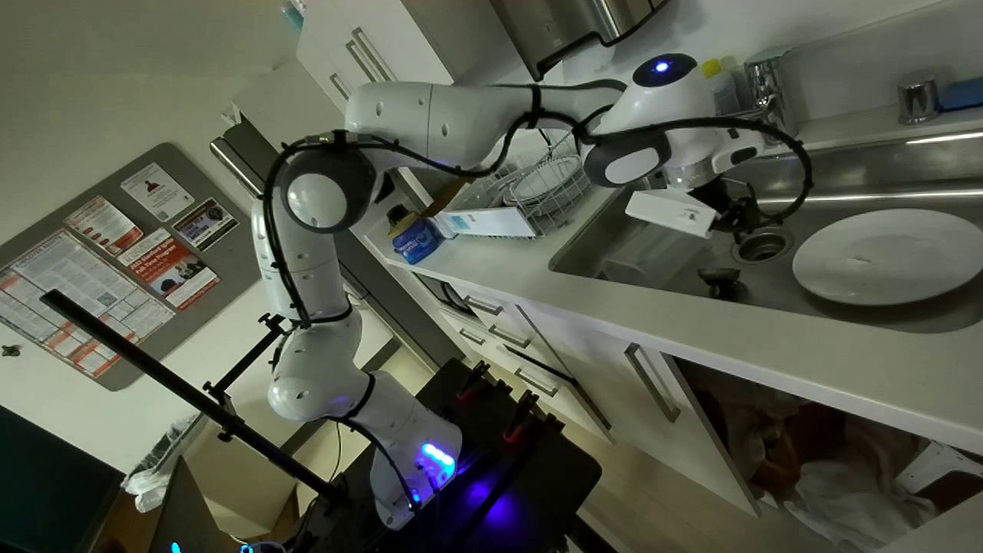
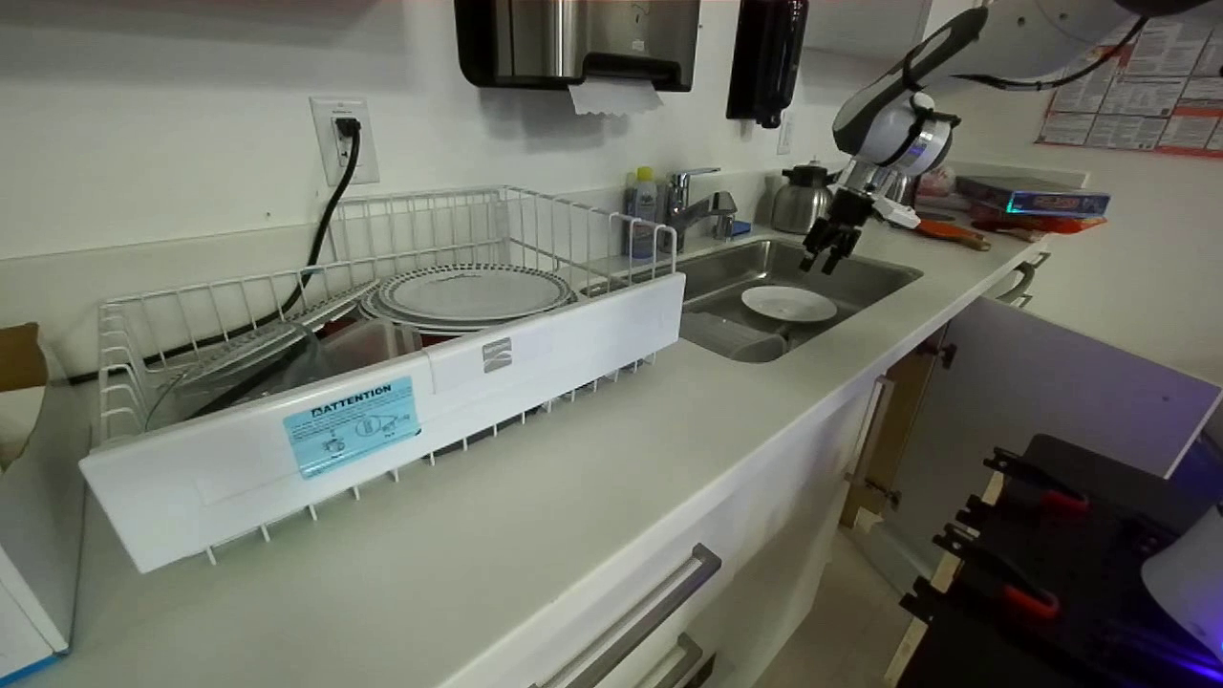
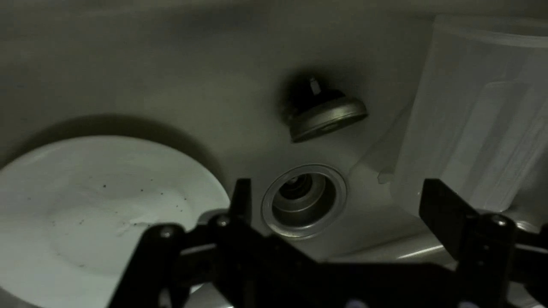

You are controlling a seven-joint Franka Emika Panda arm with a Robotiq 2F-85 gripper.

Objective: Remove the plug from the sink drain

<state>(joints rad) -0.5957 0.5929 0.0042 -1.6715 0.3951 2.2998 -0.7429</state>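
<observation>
The sink drain [image 3: 304,201] is an uncovered round opening with a metal ring in the wrist view; it also shows in an exterior view [image 1: 762,244]. The plug [image 3: 327,114], a metal disc with a dark underside and short stem, lies tilted on the basin floor beside the drain. It also shows in an exterior view [image 1: 720,281]. My gripper [image 3: 336,190] is open, with nothing between its fingers, above the steel sink [image 2: 755,256]. It hangs over the basin in both exterior views [image 1: 743,219] [image 2: 820,263], apart from the plug.
A white plate [image 3: 107,205] lies in the basin on one side of the drain. A clear plastic container [image 3: 475,115] lies on the other side. A chrome tap [image 2: 693,205] and soap bottles [image 2: 642,205] stand behind the sink. A dish rack [image 2: 535,330] stands beside it.
</observation>
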